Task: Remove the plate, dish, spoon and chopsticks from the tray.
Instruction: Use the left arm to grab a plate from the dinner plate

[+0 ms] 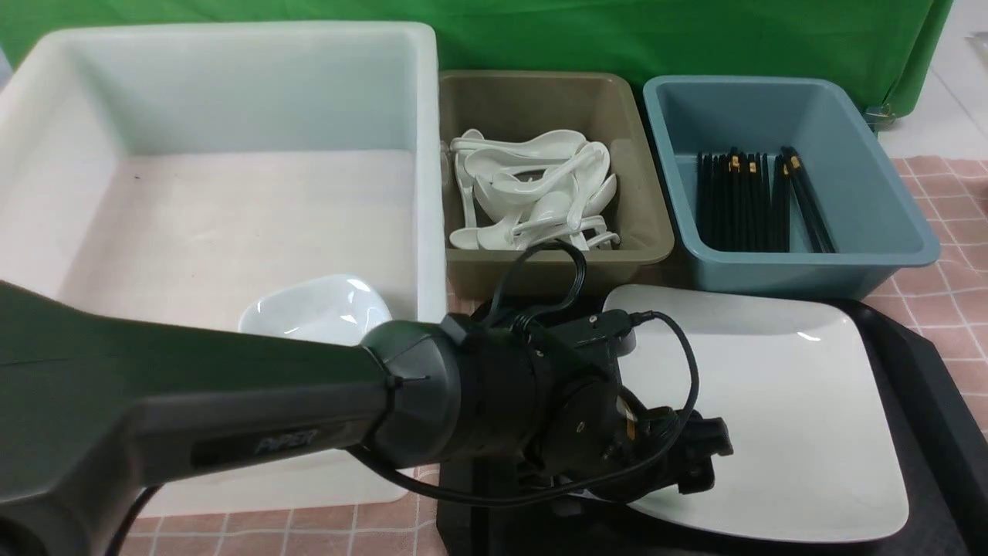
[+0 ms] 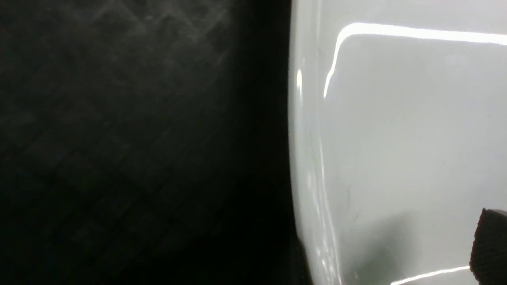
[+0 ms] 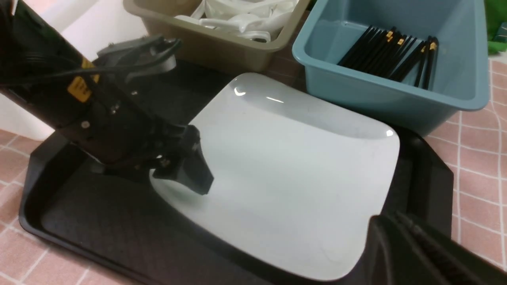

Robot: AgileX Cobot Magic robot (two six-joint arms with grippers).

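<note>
The large white plate [image 1: 772, 401] lies on the black tray [image 1: 926, 371]. My left gripper [image 1: 683, 475] is open at the plate's left edge, with one finger [image 2: 491, 245] over the plate [image 2: 396, 138] and the other hidden at the rim. The right wrist view shows the same: left gripper [image 3: 180, 178], plate [image 3: 293, 170], tray [image 3: 79, 221]. My right gripper [image 3: 390, 223] is shut and empty high off to the side of the plate. The small dish [image 1: 316, 309] sits in the white tub. No spoon or chopsticks show on the tray.
The big white tub [image 1: 231, 93] stands at the left. The olive-brown tub [image 1: 540, 100] holds several white spoons [image 1: 532, 193]. The blue tub [image 1: 772, 108] holds several black chopsticks [image 1: 749, 201]. A pink checked cloth [image 1: 949, 255] covers the table. My left arm [image 1: 193, 409] crosses the foreground.
</note>
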